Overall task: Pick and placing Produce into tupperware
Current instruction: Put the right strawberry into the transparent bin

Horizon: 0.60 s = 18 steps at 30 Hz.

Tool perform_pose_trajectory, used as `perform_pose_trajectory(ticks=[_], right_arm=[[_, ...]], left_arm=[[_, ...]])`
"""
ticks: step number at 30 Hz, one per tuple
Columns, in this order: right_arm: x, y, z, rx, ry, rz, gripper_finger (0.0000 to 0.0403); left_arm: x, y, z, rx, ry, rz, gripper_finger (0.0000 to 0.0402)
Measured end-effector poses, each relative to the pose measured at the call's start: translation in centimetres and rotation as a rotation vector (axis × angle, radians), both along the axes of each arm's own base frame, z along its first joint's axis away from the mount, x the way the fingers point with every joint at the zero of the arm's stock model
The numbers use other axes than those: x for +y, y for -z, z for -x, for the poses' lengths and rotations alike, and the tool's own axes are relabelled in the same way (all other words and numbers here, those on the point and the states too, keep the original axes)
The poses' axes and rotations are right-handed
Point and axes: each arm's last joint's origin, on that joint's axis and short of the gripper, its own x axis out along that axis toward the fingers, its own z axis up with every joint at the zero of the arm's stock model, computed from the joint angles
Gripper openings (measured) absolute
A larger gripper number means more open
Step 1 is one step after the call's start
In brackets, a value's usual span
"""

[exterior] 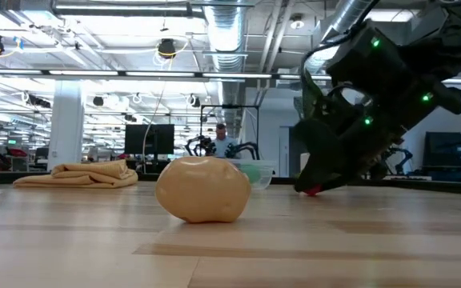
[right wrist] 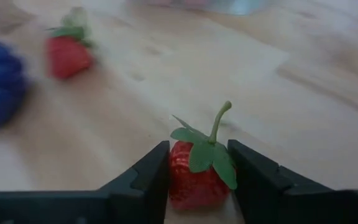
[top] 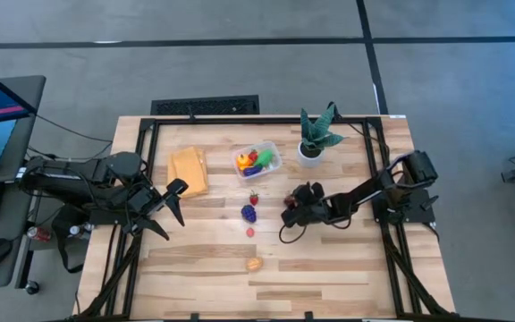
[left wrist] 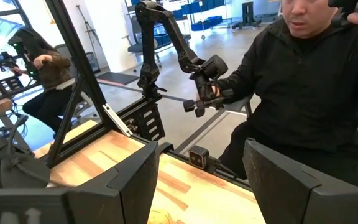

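The left gripper (top: 170, 207) hangs over the wooden table (top: 329, 277) with its two dark fingers (left wrist: 135, 180) wide apart and nothing between them. A flat tan-yellow folded cloth (top: 189, 170) lies near it. Farther along sits the small clear plastic tub (top: 257, 160) with bright toy food inside. A purple toy grape bunch (top: 249, 213) and a loose red toy strawberry (top: 254, 199) lie near the right gripper (right wrist: 197, 180). Its jaws are clamped on another red toy strawberry with a green stem (right wrist: 199, 174), one finger on each side.
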Motion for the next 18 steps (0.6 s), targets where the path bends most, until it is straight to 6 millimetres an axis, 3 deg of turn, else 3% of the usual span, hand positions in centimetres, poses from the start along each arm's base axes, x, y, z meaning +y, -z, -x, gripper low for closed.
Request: perform_pose_trajectory(ticks=[18], right_arm=[[0.9,-2.8,-2.2,-0.228,-0.189,0.176,0.0138]], left_arm=[[0.0,0.0,0.0,0.0,-0.013,-0.002,0.0224]])
